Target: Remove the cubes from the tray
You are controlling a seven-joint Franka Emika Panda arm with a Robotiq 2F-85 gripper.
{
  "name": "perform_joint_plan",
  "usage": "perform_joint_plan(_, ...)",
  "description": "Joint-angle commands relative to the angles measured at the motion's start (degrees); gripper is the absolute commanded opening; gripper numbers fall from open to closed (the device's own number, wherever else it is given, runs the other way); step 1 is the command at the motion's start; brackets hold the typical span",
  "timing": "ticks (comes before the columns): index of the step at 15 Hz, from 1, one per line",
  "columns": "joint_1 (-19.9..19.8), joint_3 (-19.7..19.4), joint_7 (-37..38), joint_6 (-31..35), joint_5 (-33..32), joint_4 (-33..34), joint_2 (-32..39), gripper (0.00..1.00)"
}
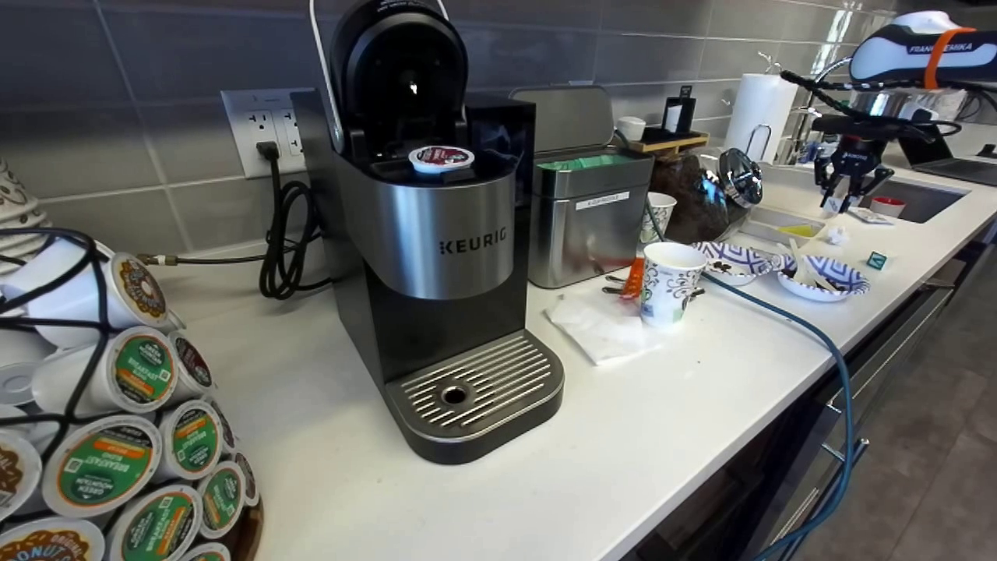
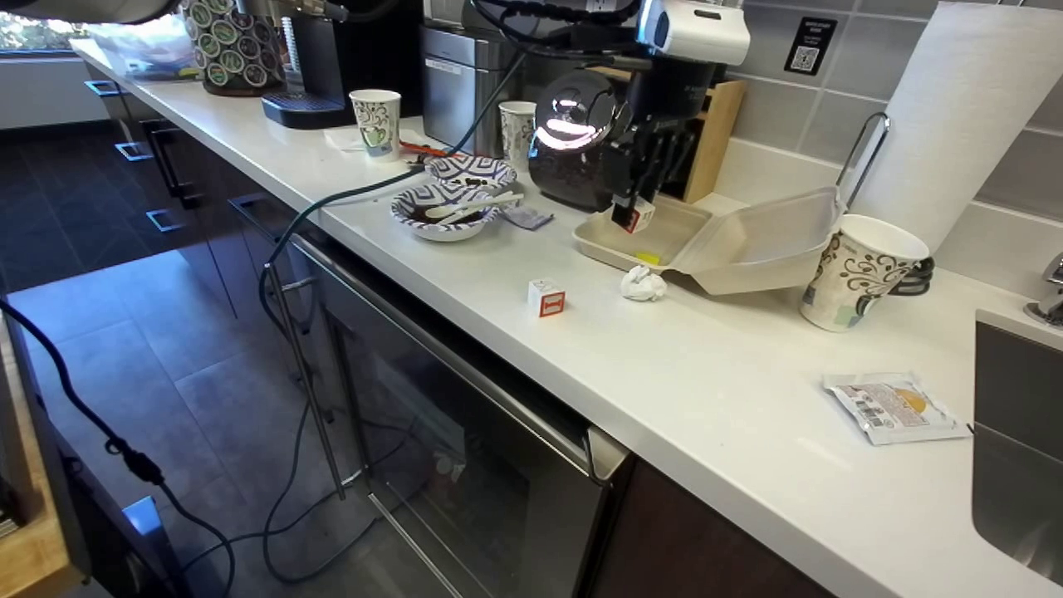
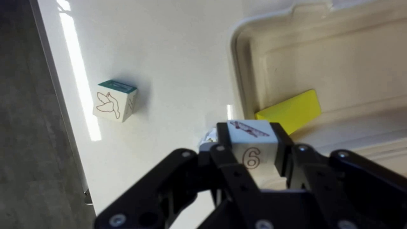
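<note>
A glossy wall of grey rectangular tiles point(image 1: 70, 86) stands behind a smooth white countertop point(image 2: 731, 390) with an inset grey metal sink point(image 2: 1013, 374). Below run dark flat-fronted cabinets point(image 2: 220, 266) and a glass-fronted appliance point(image 2: 490, 465). In an exterior view, the large-tiled grey floor point(image 2: 141, 357) looks bluish nearer the camera, and a bright window point(image 2: 37, 35) shows at upper left. In the wrist view, a white streak of glare point(image 3: 78, 76) lies near the countertop's edge.

In an exterior view I have a cube point(image 2: 640, 218) pinched in my gripper point(image 2: 636, 211) near the tray point(image 2: 604, 251), where a yellow piece point(image 2: 648, 258) lies. Another cube point(image 2: 546, 298) sits on the counter point(image 2: 731, 374) near a white wad point(image 2: 643, 285).
</note>
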Motion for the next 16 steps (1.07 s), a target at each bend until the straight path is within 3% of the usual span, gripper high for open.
perform_joint_plan(1,0.5,0.4,7.7,1.1,0.2,-0.1,0.0,0.09)
perform_joint_plan(7,-0.3,0.2,23.9,-0.4,0.4,-0.8,-1.3,0.09)
perform_joint_plan(12,-3.2,3.3,13.2,2.0,1.5,0.2,-0.8,0.09)
perform_joint_plan(16,-2.9,3.4,6.9,5.0,0.7,-1.0,-2.0,0.09)
